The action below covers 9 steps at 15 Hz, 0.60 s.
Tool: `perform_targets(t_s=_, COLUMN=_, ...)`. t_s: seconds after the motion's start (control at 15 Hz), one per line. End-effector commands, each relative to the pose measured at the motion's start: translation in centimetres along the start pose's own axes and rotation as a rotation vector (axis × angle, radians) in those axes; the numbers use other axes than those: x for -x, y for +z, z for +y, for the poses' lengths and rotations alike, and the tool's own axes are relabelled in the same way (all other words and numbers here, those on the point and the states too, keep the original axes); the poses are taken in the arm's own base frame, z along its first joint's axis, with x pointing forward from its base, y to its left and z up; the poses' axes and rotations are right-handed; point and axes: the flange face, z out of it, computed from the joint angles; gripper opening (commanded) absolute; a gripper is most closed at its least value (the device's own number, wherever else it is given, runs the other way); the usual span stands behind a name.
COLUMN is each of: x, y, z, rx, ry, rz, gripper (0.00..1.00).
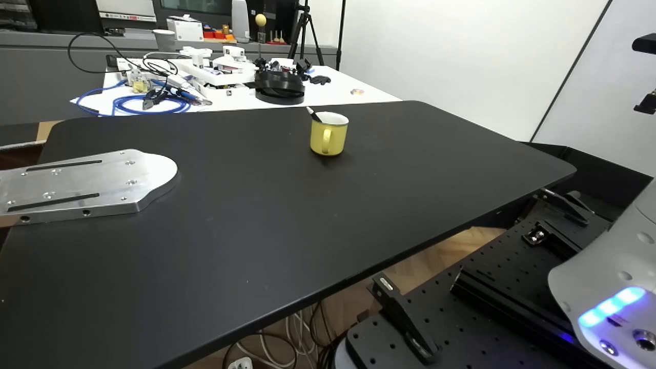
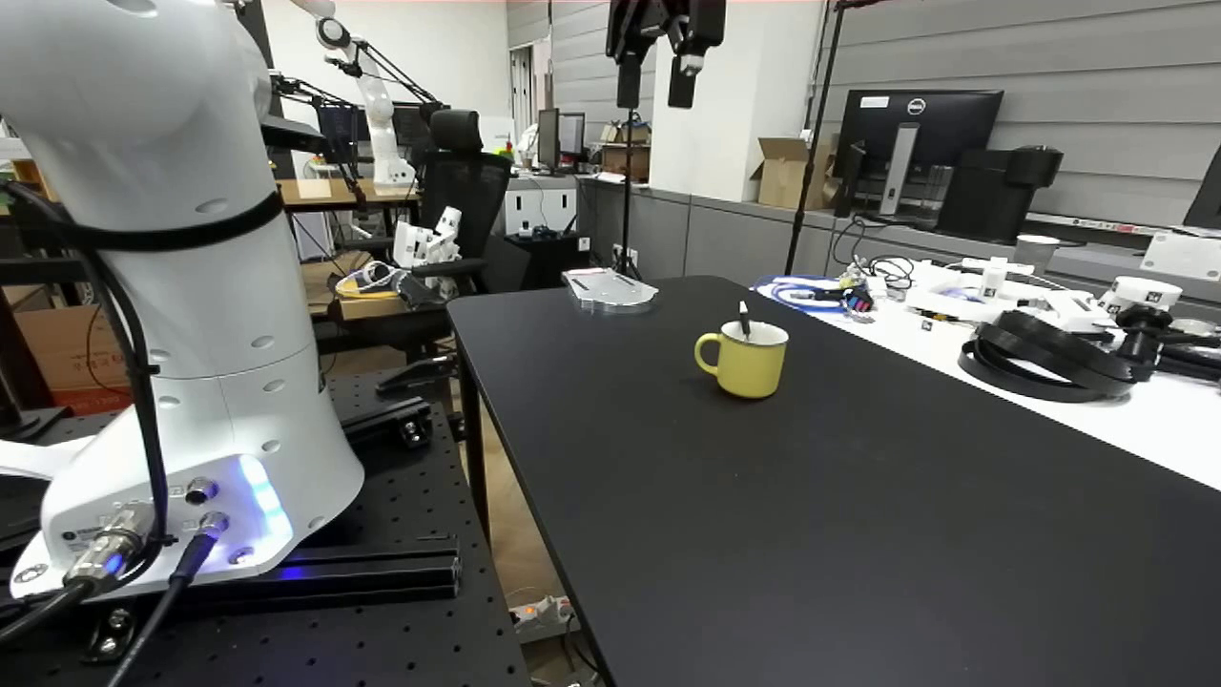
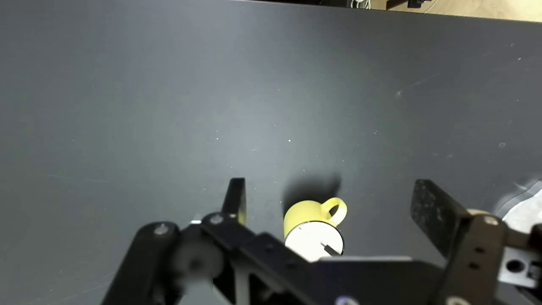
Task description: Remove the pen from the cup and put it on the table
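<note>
upper centre in an exterior view, the gripper (image 2: 654, 93) hangs spread wide; likely the approach step: next, line up over the pen (image 2: 744, 318) in the yellow mug (image 2: 752, 370).

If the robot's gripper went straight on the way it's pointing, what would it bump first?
Probably the black table, beside the yellow cup. The open gripper points down, but depth is hard to judge, so it might clip the cup instead.
</note>
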Motion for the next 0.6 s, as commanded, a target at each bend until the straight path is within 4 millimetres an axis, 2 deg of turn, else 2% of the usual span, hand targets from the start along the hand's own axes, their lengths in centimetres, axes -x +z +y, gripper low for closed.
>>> perform_targets(t_s=0.0, x=-1.1, y=0.5, z=0.0, rx=0.013, ry=-0.031, rz=-0.005, gripper=1.00)
perform_targets(t_s=0.13, x=-3.0, y=1.5, z=0.0, rx=0.018, ry=-0.059, rz=-0.008, gripper=1.00)
perform_targets(t_s=0.53, x=-10.7, y=6.2, z=0.1, rx=0.051, ry=-0.103, rz=-0.027, gripper=1.00)
